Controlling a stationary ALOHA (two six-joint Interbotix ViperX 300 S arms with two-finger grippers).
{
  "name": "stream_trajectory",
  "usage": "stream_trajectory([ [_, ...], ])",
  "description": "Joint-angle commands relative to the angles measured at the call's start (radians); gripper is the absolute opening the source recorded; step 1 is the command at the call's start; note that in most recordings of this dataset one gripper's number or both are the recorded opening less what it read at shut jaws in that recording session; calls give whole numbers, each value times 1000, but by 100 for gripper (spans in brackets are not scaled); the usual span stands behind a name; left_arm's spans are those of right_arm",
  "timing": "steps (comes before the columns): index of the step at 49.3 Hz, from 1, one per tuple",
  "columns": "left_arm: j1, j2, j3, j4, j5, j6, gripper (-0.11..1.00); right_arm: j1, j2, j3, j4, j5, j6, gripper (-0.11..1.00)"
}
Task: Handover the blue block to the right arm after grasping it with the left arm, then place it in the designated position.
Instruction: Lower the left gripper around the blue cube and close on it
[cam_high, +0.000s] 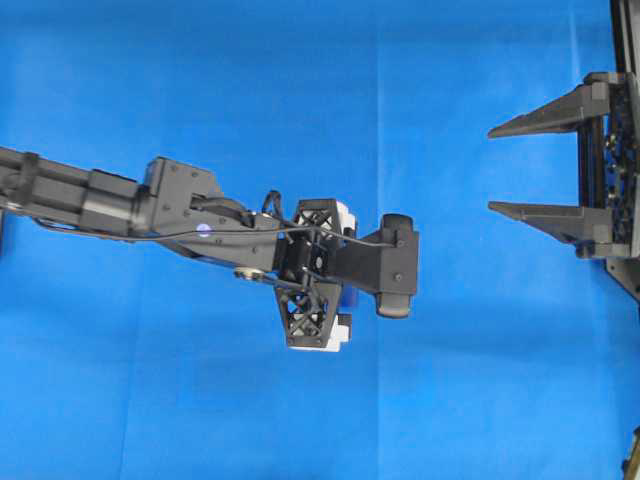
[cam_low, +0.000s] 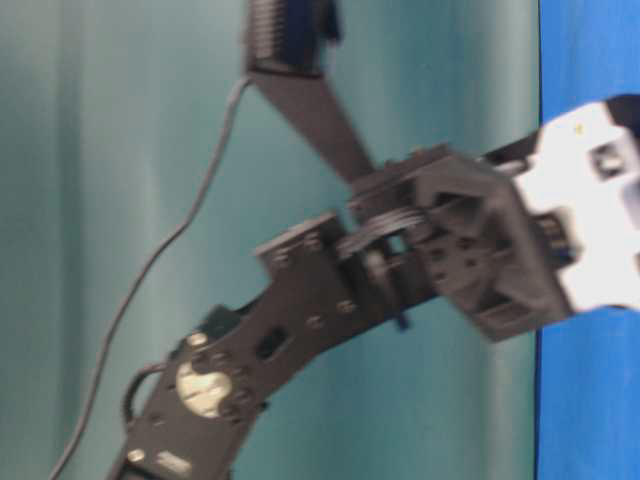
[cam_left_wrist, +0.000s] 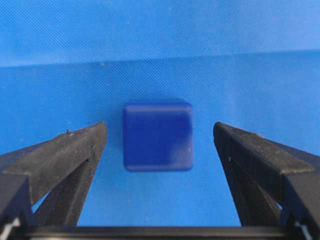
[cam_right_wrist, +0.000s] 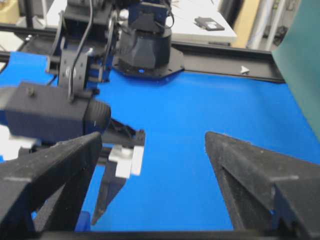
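Over a blue cloth (cam_high: 450, 400), seen from overhead, the left arm (cam_high: 150, 205) reaches in from the left edge, its wrist housing and white brackets hiding most of what lies beneath — only part of the block shows in this view. At the right edge the right arm's gripper (cam_high: 498, 169) waits well apart, its two pointed fingers spread wide and empty.

At table level the picture is blurred: only the left arm's dark links and a white bracket (cam_low: 600, 200) against a teal backdrop (cam_low: 100, 200); neither the fingers nor the block can be made out.

From the left wrist, the blue block (cam_left_wrist: 158, 136) sits on the cloth squarely between the left gripper's (cam_left_wrist: 160, 137) fingers (cam_left_wrist: 75, 150), which stand wide, with clear cloth on both sides and no contact.

From the right wrist, that gripper's fingers (cam_right_wrist: 260, 170) frame the scene, wide apart with nothing between them — beyond, the left arm bends down over the cloth.

The grasp looks imminent but not made. The risk, as judged here: closing while the tips are too high could pinch only the rounded top edges and squirt the cube out; an off-centre close would nudge it sideways first.
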Motion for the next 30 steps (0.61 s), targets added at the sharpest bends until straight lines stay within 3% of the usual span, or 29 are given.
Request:
stream_trajectory([
  [1,3,-8,-6,2,-15,0,92,-2,8,-26,0,-8,0,99],
  [30,14,69,2,2,-74,-2,92,0,14,-25,0,-6,-2,99],
])
